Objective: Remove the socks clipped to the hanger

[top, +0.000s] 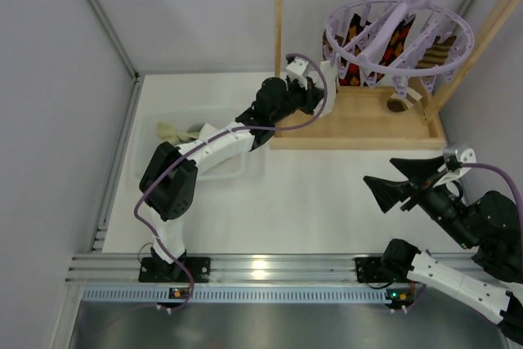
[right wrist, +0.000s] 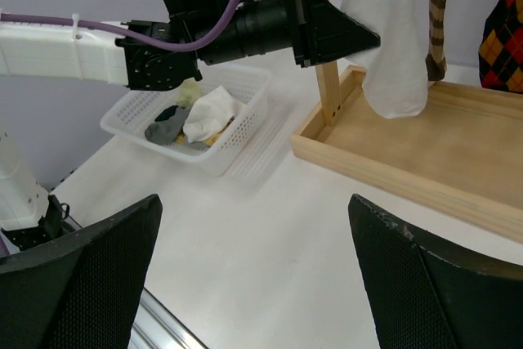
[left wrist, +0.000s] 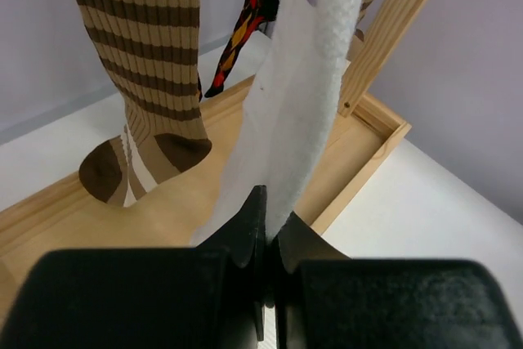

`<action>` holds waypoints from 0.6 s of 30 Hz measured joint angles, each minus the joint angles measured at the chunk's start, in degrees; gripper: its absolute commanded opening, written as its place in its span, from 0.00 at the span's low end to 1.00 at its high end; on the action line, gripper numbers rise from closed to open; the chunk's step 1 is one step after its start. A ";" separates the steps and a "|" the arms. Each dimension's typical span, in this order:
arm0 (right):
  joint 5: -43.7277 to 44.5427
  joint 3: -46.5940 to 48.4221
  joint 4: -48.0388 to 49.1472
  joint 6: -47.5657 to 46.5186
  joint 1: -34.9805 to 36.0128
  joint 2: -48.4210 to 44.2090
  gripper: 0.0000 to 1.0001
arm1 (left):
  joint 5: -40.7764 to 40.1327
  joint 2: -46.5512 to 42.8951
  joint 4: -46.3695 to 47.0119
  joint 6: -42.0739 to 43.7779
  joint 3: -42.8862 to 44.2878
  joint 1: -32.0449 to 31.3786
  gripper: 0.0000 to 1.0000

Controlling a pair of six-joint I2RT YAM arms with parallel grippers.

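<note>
The left arm is stretched forward and to the right from its base, with the wrist turned toward the left post of the wooden rack. The left gripper is held level, pointing into the rack. Its jaws are pressed together on the lower part of a white sock, and a fold of the fabric is pinched between the 2 fingertips. The sock is seen rising straight up from the jaws to a lavender peg of the hanger, which is hooked over the rack's top bar.

The right arm is bent back at the near right of the table. The right gripper is pointed left, with its jaws spread wide and nothing between them, well apart from the rack.

A brown-and-tan striped sock is hung just behind the gripped sock, its toe close to the rack's wooden tray base. A diamond-patterned sock is hung to the right of the 2. The rack's post is seen just beside the white sock, on its right in the left wrist view. To the left of the rack, a white mesh basket is set on the table, with a grey sock and white fabric inside.
</note>
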 measured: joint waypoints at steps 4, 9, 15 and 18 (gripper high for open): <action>0.13 0.04 0.28 -0.04 0.00 0.44 0.90 | -3.26 -0.07 0.22 -0.02 -0.35 -0.70 0.00; 2.54 1.79 1.22 0.44 0.00 4.13 0.87 | -13.51 -2.23 0.24 3.06 -4.24 -5.68 0.00; 8.61 9.70 1.42 0.52 0.00 12.02 0.85 | -26.88 -5.49 0.24 6.34 -6.54 -17.29 0.00; 13.07 14.78 1.36 0.35 0.00 15.04 0.85 | -33.48 -6.03 0.50 8.17 -6.51 -21.33 0.00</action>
